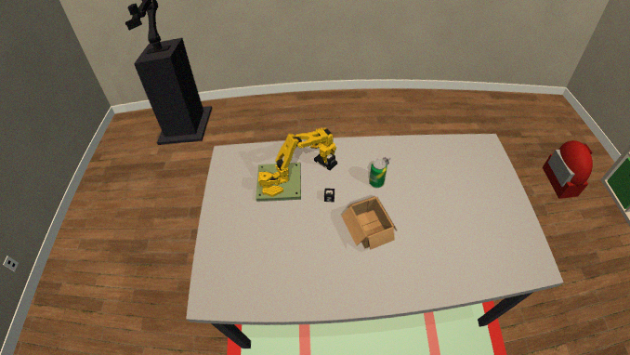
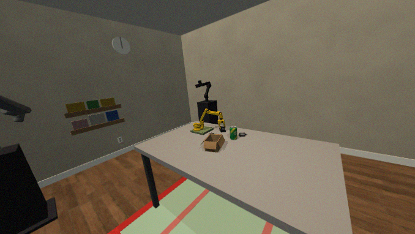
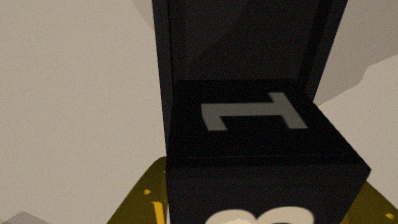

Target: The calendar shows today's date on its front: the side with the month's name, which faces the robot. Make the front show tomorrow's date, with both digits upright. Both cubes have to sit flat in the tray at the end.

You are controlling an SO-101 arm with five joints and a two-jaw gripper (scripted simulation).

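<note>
the cube [image 3: 260,150] is in my gripper [image 1: 328,161], clamped between my jaws and held near the table's [image 1: 418,260] far edge, right at the tray. it is a small black block with hard flat faces and sharp edges, so i judge it stiff and light, nothing that will crush, but smooth enough to twist if i only catch a corner. the safe hold is square across two opposite flat faces, near the middle, and as far as the wrist view shows that is how i have it.

the face turned toward my camera carries a grey "1", lying on its side from where i look. the face below it shows the top of a white rounded digit, maybe a 3 or an 8; too much is cut off to tell.

taking the tray [image 1: 329,195] as my landmark: it is the black holder under my gripper; the small dark thing nearer the camera in the top view is the other cube. something pale shows on that cube, but it is too small for me to read a digit.

to the right of the tray and a little nearer the camera stands a green can [image 1: 378,174]; its label is unreadable. to the near right of the tray sits an open cardboard box [image 1: 369,222]. to the tray's left is my green base plate [image 1: 295,192].
</note>
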